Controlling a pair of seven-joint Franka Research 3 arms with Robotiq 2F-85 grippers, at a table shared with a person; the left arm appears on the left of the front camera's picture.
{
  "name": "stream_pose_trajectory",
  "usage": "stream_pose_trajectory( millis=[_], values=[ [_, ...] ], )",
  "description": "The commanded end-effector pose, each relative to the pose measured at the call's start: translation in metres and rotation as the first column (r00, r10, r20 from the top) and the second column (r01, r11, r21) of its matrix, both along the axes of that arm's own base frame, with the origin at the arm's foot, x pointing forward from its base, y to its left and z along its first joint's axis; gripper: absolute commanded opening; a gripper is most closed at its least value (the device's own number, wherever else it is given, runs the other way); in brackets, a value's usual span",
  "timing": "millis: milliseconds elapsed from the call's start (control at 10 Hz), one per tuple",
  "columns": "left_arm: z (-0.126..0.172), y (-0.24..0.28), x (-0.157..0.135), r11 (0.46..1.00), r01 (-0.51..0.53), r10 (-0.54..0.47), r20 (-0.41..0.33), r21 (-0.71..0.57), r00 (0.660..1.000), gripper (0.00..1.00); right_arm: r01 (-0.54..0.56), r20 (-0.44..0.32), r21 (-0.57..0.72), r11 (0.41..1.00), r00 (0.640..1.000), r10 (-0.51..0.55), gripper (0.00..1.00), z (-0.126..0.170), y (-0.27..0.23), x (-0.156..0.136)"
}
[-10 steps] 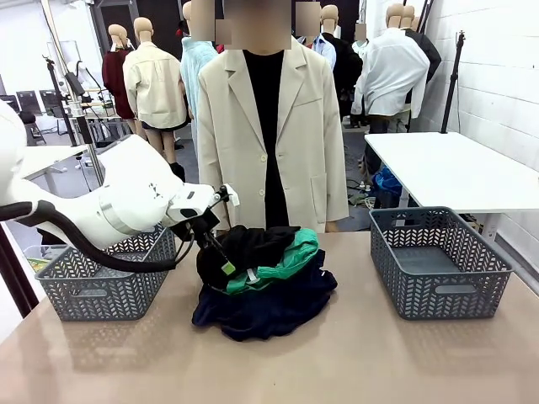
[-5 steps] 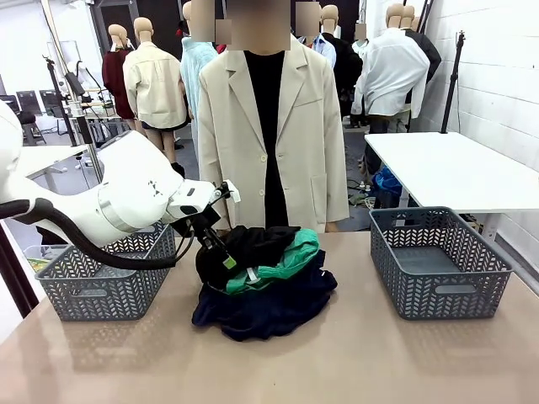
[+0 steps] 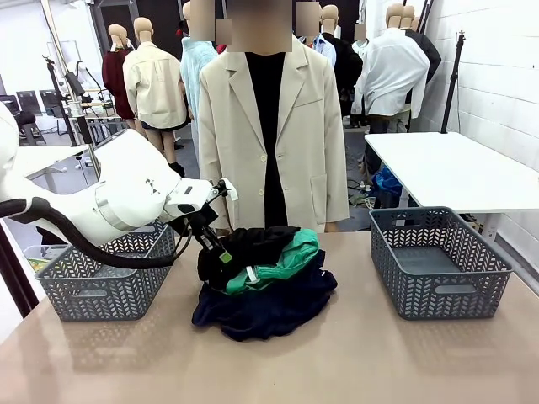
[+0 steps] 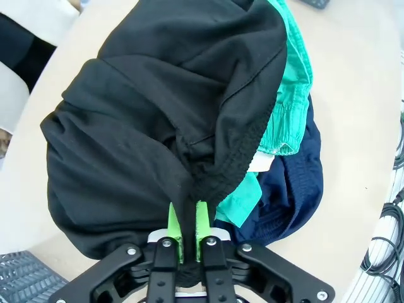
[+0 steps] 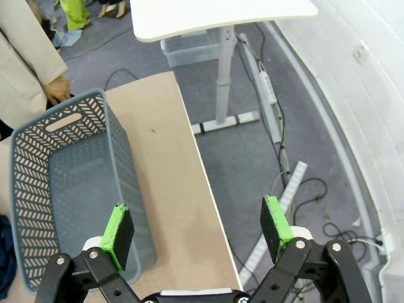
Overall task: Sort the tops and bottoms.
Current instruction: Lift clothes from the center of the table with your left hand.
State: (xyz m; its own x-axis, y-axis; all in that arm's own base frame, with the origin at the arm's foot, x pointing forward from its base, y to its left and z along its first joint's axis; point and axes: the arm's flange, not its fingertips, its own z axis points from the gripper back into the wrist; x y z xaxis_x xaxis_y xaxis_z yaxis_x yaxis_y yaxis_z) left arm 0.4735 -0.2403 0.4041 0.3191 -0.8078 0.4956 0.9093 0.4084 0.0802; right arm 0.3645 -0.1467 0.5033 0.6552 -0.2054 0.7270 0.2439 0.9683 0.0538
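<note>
The tops and bottoms lie piled at the table's middle. A black garment point(image 3: 244, 247) is on top, a bright green one point(image 3: 290, 257) is under its right side, and dark navy cloth point(image 3: 269, 305) is at the bottom. My left gripper point(image 3: 221, 254) is at the pile's left edge. In the left wrist view it point(image 4: 188, 226) is shut, its green pads pinching a fold of the black garment point(image 4: 151, 120), with the green garment point(image 4: 291, 88) and the navy cloth point(image 4: 297, 183) beyond it. My right gripper point(image 5: 199, 230) hangs open above the table's right end with nothing between its fingers.
One grey basket point(image 3: 99, 282) stands at the table's left and another point(image 3: 438, 263) at the right; the right wrist view looks down into that one point(image 5: 38, 183). A person in a beige blazer point(image 3: 269, 126) stands at the far edge behind the pile. A white table point(image 3: 455, 168) stands beyond to the right.
My left gripper's jaws have shut on the black garment's left edge. The pile and the person have stayed put.
</note>
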Motion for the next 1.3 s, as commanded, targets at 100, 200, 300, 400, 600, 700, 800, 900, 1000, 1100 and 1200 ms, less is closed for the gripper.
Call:
stream_pose_trajectory(
  millis=[100,200,300,400,600,700,800,900,1000,1100,1200],
  values=[
    [0.013,0.008,-0.009,1.0,-0.007,0.007,0.034,0.009,0.999,0.0,0.004,-0.008,0.002,1.0,1.0,-0.004,1.0,-0.001,0.0,-0.001],
    [0.027,0.01,-0.014,1.0,-0.014,0.014,0.06,0.003,0.998,0.0,0.004,-0.008,0.002,1.0,1.0,-0.004,1.0,-0.001,0.0,-0.001],
    [0.039,0.013,-0.015,0.999,-0.038,0.038,0.08,-0.004,0.996,0.0,0.004,-0.008,0.002,1.0,1.0,-0.004,1.0,-0.001,0.0,-0.001],
    [0.056,0.02,-0.018,0.998,-0.05,0.053,0.115,-0.028,0.992,0.0,0.004,-0.008,0.002,1.0,1.0,-0.004,1.0,-0.001,0.0,-0.001],
    [0.113,0.03,-0.045,0.998,-0.017,0.03,0.231,-0.06,0.973,0.0,0.004,-0.008,0.002,1.0,1.0,-0.004,1.0,-0.001,0.0,-0.001],
    [0.147,0.034,-0.066,0.998,0.007,0.012,0.308,-0.063,0.951,0.0,0.004,-0.008,0.002,1.0,1.0,-0.004,1.0,-0.001,0.0,-0.001],
    [0.184,0.039,-0.087,0.998,0.028,-0.001,0.385,-0.065,0.923,0.0,0.004,-0.008,0.002,1.0,1.0,-0.004,1.0,-0.001,0.0,-0.001],
    [0.22,0.041,-0.107,0.999,-0.009,0.031,0.514,-0.044,0.858,0.0,0.004,-0.008,0.002,1.0,1.0,-0.004,1.0,-0.001,0.0,-0.001],
    [0.269,0.043,-0.128,0.998,-0.053,0.063,0.615,-0.036,0.786,0.0,0.004,-0.008,0.002,1.0,1.0,-0.004,1.0,-0.001,0.0,-0.001],
    [0.311,0.043,-0.149,0.996,-0.069,0.087,0.662,-0.053,0.744,0.0,0.004,-0.008,0.002,1.0,1.0,-0.004,1.0,-0.001,0.0,-0.001],
    [0.349,0.038,-0.166,0.994,-0.086,0.109,0.684,-0.067,0.721,0.0,0.004,-0.008,0.002,1.0,1.0,-0.004,1.0,-0.001,0.0,-0.001]
  ],
)
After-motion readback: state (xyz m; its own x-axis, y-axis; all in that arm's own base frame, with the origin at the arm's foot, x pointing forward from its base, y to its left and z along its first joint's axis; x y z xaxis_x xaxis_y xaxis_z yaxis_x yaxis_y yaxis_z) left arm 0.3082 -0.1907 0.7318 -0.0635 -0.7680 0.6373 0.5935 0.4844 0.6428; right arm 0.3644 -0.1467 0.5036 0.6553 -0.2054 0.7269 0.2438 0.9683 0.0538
